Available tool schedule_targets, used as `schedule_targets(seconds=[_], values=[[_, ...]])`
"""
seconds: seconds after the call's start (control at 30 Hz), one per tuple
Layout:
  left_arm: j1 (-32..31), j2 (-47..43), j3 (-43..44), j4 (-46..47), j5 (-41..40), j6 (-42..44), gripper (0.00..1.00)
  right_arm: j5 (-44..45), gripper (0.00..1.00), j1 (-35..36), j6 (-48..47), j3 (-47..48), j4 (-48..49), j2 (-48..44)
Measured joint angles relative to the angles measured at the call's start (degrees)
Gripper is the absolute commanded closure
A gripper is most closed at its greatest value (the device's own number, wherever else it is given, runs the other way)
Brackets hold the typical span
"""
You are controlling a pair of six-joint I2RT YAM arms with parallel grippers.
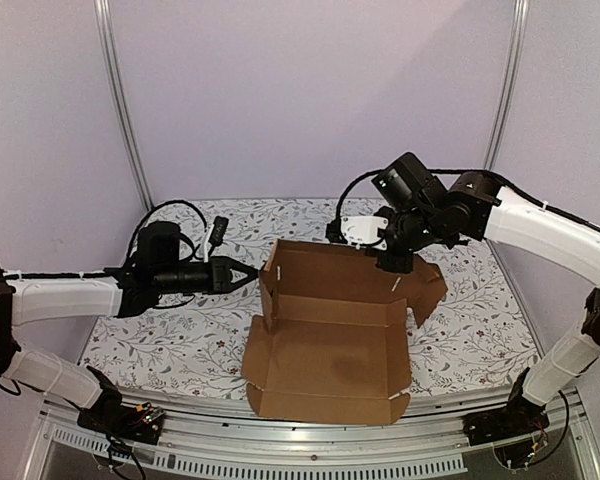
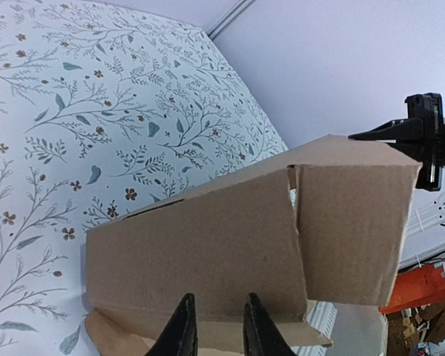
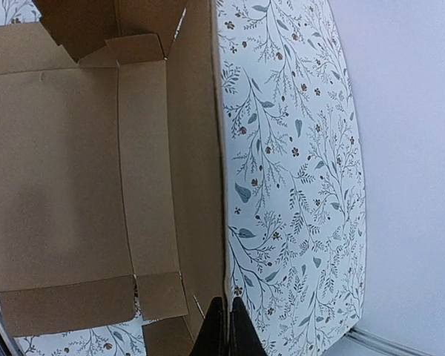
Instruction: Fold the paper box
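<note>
The paper box [image 1: 330,345] is a brown cardboard sheet lying partly folded in the middle of the table, with its back and left walls raised and its front flap flat. My left gripper [image 1: 252,274] points right at the outside of the left wall. In the left wrist view that gripper [image 2: 217,315] has its jaws a little apart, with nothing between them and the paper box wall [image 2: 208,245] just ahead. My right gripper [image 1: 393,266] points down at the right end of the back wall. In the right wrist view, that gripper [image 3: 224,304] is shut, tips at the upper edge of the wall of the paper box [image 3: 59,170].
A floral cloth [image 1: 180,340] covers the table. A black cable runs along the left arm to the small camera on its wrist. Metal posts [image 1: 125,110] and pale walls close in the back and sides. An aluminium rail [image 1: 310,440] runs along the near edge.
</note>
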Motion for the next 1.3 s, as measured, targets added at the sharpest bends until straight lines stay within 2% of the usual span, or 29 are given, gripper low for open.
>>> schedule_targets(seconds=[0.6,0.87,1.3], values=[[-1.3,0.0,-4.6,1.8,1.6,0.6,0.76,5.8,1.00,3.7,-3.0,-9.5,9.3,-3.3],[-1.5,0.0,-5.8,3.1,3.0,1.4,0.75,12.0,1.00,7.5,-6.2,-14.6,14.9,-5.0],[-1.6,0.0,-8.4,4.9,5.0,3.2,0.67,18.8,1.00,10.8,-9.4,-19.4,22.1,-5.3]])
